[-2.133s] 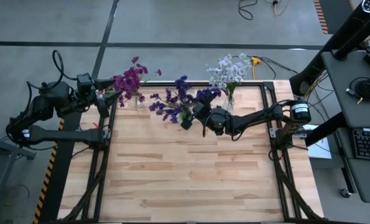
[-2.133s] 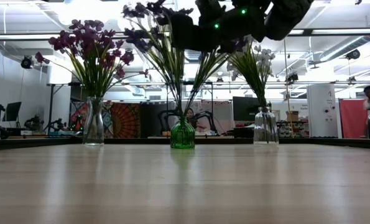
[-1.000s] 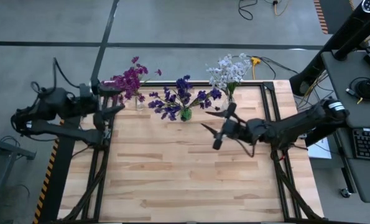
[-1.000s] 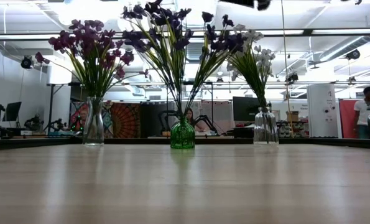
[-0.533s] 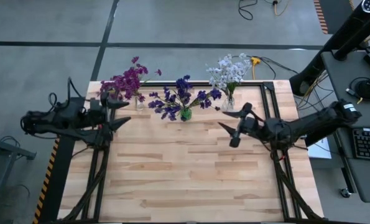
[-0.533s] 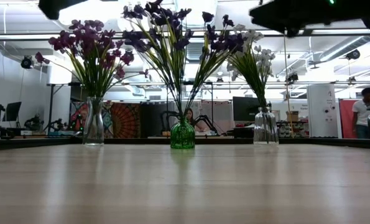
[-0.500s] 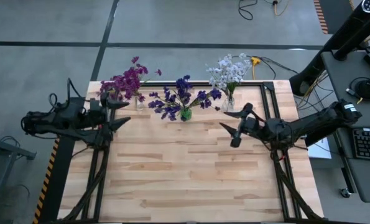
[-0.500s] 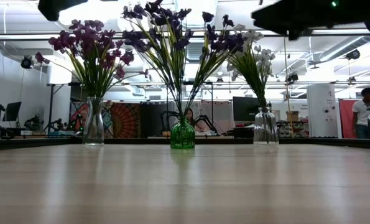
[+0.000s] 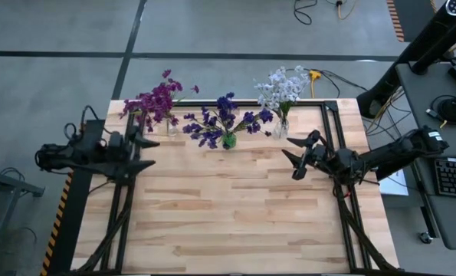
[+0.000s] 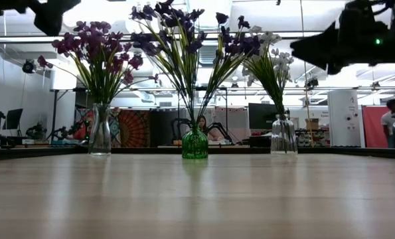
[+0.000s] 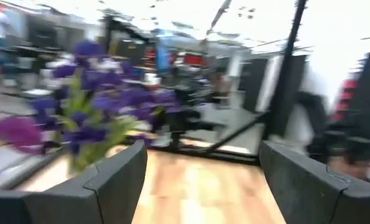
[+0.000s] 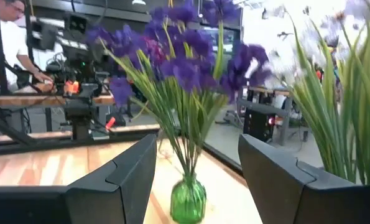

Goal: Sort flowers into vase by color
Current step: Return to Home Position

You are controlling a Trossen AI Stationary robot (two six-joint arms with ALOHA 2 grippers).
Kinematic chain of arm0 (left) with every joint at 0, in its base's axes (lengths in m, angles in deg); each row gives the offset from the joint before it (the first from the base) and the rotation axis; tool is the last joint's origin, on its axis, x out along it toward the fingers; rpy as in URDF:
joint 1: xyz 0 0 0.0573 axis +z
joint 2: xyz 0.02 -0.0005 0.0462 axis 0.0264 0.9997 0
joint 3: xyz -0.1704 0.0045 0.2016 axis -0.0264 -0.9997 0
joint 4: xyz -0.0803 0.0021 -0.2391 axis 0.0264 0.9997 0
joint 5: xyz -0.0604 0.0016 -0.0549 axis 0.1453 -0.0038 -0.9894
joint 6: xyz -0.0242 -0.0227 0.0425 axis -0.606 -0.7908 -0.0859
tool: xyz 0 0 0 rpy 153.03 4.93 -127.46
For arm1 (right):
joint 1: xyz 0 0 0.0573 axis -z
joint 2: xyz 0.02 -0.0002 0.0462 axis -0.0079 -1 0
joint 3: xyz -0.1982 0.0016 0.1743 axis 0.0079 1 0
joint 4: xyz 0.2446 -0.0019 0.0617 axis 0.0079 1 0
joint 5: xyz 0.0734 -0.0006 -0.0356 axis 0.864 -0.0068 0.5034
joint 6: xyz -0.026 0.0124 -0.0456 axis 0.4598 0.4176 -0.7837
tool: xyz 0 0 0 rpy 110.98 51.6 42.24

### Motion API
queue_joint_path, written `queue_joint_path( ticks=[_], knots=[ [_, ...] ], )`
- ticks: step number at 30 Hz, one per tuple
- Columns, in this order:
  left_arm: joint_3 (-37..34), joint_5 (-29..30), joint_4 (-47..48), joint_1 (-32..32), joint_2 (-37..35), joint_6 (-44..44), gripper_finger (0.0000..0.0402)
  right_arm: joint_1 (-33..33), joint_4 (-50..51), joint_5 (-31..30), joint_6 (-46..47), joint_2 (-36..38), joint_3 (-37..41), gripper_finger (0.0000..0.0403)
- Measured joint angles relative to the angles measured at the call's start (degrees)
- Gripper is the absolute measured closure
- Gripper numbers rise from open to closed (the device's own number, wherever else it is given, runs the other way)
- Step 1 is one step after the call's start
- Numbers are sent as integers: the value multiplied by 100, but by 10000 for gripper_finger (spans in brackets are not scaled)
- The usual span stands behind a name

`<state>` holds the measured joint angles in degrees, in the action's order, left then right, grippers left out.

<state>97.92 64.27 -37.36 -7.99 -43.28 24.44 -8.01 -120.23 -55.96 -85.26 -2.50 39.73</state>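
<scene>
You have both jaws apart, empty: left gripper (image 9: 145, 149) at the light wooden table's (image 9: 228, 222) left edge, right gripper (image 9: 290, 152) toward its right. Magenta sprigs (image 9: 159, 101), blue-violet sprigs (image 9: 224, 123) and white sprigs (image 9: 281, 88) stand upright in far-edge glass vases (image 10: 195, 145), clear of both.

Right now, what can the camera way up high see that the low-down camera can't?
Only the high view shows both whole arms, one at each side of the table, with the left gripper and right gripper open, plus a keyboard on a desk nearby. Only the low view shows the room behind the table, with a person far off. Both show the magenta flowers, the blue flowers in the green vase, and the white flowers.
</scene>
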Motion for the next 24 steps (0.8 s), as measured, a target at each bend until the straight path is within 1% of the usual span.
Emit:
queue_joint_path(
  ticks=[3,5,7,10,13,16,20,24],
  knots=[
    [169,-470,215,0,-170,-123,108,49,-27,0,45,6,121,184],
    [315,-740,691,0,-271,-193,108,66,-14,-4,23,8,125,183],
    [288,-734,1150,-1,-358,-296,108,66,-34,-4,-115,10,125,184],
    [-16,-685,1302,0,-469,-528,108,75,-44,-76,-355,157,127,184],
    [-461,-873,1053,-5,-525,-810,108,73,-46,-103,-569,439,127,184],
    [-843,-1059,653,-11,-547,-911,108,75,1,-103,-792,767,129,184],
    [-1297,-1070,318,-9,-555,-733,108,75,222,-103,-925,1183,131,184],
    [-1673,-1067,-175,-10,-559,-554,108,72,673,-103,-864,1628,133,184]
  ],
)
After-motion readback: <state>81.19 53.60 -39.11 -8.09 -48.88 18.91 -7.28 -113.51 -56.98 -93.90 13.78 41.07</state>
